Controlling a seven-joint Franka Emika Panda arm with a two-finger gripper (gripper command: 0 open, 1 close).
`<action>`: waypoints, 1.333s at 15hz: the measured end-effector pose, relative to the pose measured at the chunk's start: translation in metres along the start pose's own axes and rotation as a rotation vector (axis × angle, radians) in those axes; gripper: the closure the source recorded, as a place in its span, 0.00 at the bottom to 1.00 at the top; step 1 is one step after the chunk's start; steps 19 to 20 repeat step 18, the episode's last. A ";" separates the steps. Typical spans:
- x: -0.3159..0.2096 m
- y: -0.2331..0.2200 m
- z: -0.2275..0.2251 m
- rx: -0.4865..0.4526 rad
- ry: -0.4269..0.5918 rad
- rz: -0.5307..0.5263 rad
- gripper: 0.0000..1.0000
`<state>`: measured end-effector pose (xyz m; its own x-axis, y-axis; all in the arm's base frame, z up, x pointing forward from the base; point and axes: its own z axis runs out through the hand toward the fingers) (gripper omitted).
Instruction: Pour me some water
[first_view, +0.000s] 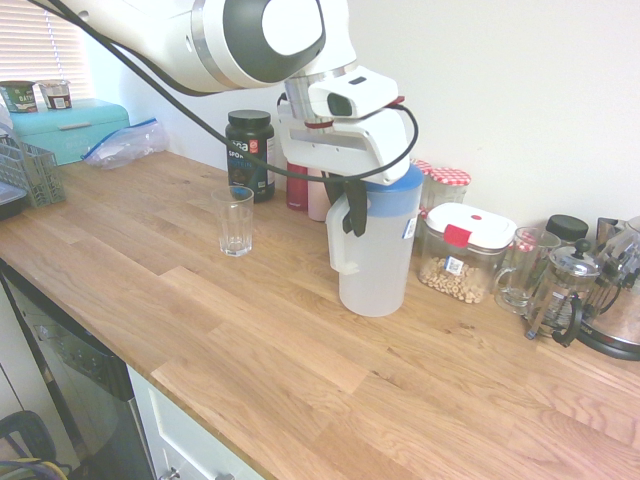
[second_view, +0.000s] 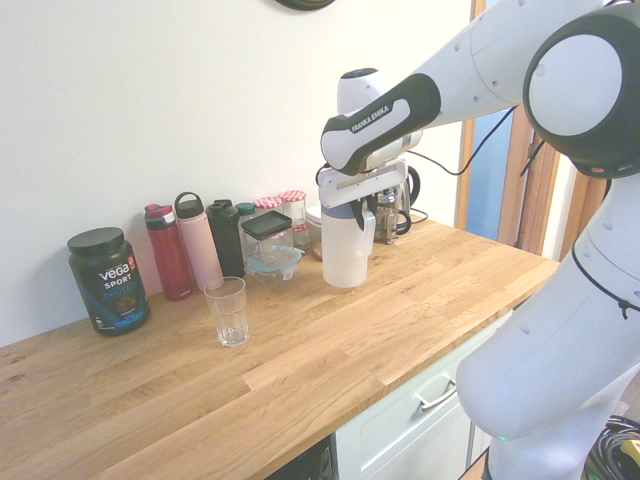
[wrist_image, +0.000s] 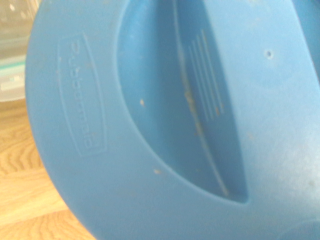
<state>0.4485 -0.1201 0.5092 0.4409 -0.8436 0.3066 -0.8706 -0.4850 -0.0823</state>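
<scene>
Stretching across both exterior views, the wooden countertop (first_view: 300, 380) carries everything; the white arm (second_view: 560, 90) reaches in above it and its gripper (first_view: 352, 205) points steeply downward at the handle side of the jug (first_view: 378, 262), its dark fingers (first_view: 357, 212) clenched on the top of the white side handle; the jug stands upright on the wood, tall and frosted white, with its blue lid (wrist_image: 150, 120) filling almost the whole wrist view, an embossed brand name legible on the lid's rim; the water cannot be made out through the frosted wall, so its level is unclear; behind the jug along the wall stand a clear food container (first_view: 466, 252) with a white lid and red clip, holding pale round pieces, and a glass French press (first_view: 563, 292) further toward the kettle end; a dark protein tub (second_view: 108, 280) marked Vega Sport sits by the wall, with a red bottle (second_view: 168, 252), a pink bottle (second_view: 199, 243) and a dark green bottle (second_view: 227, 236) lined up between it and the jug; the empty drinking glass (first_view: 235, 221) stands upright on open wood, well apart from the jug and in front of the tub.
</scene>
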 end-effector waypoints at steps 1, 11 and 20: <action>0.000 0.000 0.002 -0.005 -0.004 -0.001 0.00; -0.001 0.000 0.005 -0.017 -0.010 -0.004 0.00; -0.016 0.024 -0.040 0.040 -0.054 0.011 0.00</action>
